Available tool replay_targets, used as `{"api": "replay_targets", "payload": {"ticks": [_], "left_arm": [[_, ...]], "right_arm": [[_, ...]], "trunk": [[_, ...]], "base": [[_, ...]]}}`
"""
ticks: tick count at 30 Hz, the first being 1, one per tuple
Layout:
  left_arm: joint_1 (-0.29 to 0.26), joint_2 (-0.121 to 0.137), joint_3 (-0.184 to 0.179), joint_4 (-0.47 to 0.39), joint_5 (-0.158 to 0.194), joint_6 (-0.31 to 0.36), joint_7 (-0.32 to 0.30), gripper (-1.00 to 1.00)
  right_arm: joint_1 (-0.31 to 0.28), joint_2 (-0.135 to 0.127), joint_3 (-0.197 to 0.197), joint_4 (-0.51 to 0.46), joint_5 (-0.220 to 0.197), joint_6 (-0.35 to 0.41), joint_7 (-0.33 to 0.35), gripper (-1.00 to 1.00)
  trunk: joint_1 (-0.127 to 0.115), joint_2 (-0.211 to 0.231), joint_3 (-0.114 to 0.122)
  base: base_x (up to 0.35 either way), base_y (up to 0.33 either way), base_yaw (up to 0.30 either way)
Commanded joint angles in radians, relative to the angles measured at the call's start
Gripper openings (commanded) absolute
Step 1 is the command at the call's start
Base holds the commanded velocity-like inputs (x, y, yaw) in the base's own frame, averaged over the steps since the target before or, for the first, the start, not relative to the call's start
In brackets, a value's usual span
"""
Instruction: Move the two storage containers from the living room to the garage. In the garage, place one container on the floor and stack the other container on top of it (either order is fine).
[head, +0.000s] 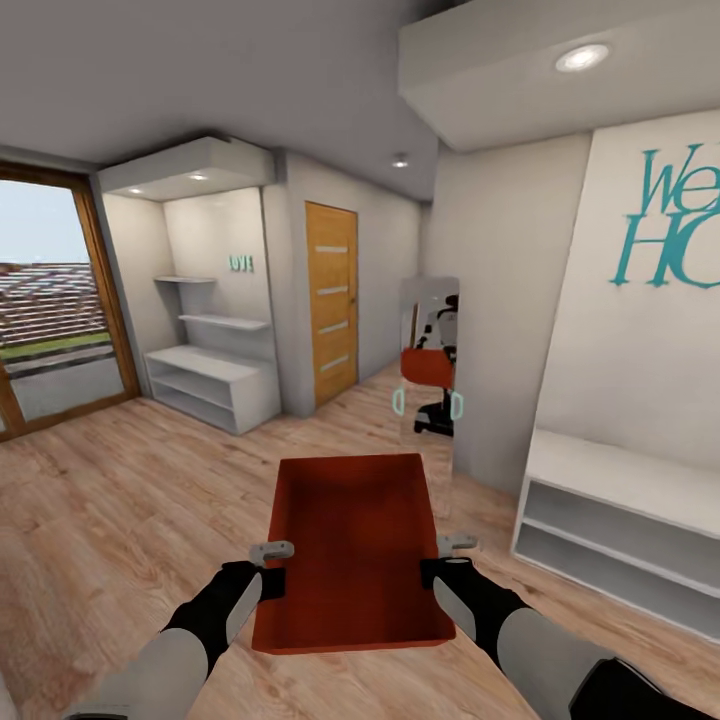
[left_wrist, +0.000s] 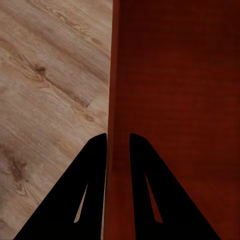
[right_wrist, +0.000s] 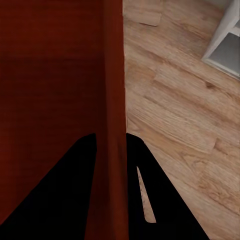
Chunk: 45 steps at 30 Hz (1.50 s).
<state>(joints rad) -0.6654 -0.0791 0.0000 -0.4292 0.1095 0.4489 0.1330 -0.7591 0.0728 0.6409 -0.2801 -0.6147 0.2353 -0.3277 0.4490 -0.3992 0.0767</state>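
Note:
An orange-red open-top storage container (head: 352, 545) hangs in front of me above the light wood plank flooring, held between both arms. My left gripper (head: 277, 572) is shut on its left wall, and in the left wrist view the gripper (left_wrist: 118, 137) has its two black fingers straddling that wall (left_wrist: 111, 90). On the opposite side my right gripper (head: 437, 565) pinches the right wall, seen as gripper (right_wrist: 110, 136) astride the wall (right_wrist: 114, 75) in the right wrist view. The container is empty inside.
A tall mirror (head: 429, 370) straight ahead reflects me and the container. A wooden door (head: 331, 300) stands ahead to the left, white shelves (head: 210, 385) further left, a glass patio door (head: 50, 300) at far left. A low white shelf unit (head: 620, 520) lines the right wall.

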Motion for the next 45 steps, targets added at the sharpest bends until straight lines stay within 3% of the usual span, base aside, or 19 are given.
{"api": "replay_targets", "payload": {"ticks": [1,15,45], "left_arm": [[0.001,0.028,-0.006,0.0,-0.02,0.008,0.023,-1.0],[0.001,0.028,-0.006,0.0,-0.02,0.008,0.023,-1.0],[0.001,0.028,-0.006,0.0,-0.019,0.008,0.023,-1.0]], "right_arm": [[-0.002,-0.001,-0.018,-0.005,0.003,0.004,-0.007,-1.0],[-0.002,-0.002,-0.018,-0.005,0.003,0.004,-0.006,-1.0],[-0.002,-0.002,-0.018,-0.005,0.003,0.004,-0.007,-1.0]], "trunk": [[0.001,-0.001,0.0],[0.001,-0.001,0.0],[0.001,-0.001,0.0]], "base": [[0.323,0.0,0.267],[0.323,0.0,0.252],[0.323,0.0,0.01]]}}
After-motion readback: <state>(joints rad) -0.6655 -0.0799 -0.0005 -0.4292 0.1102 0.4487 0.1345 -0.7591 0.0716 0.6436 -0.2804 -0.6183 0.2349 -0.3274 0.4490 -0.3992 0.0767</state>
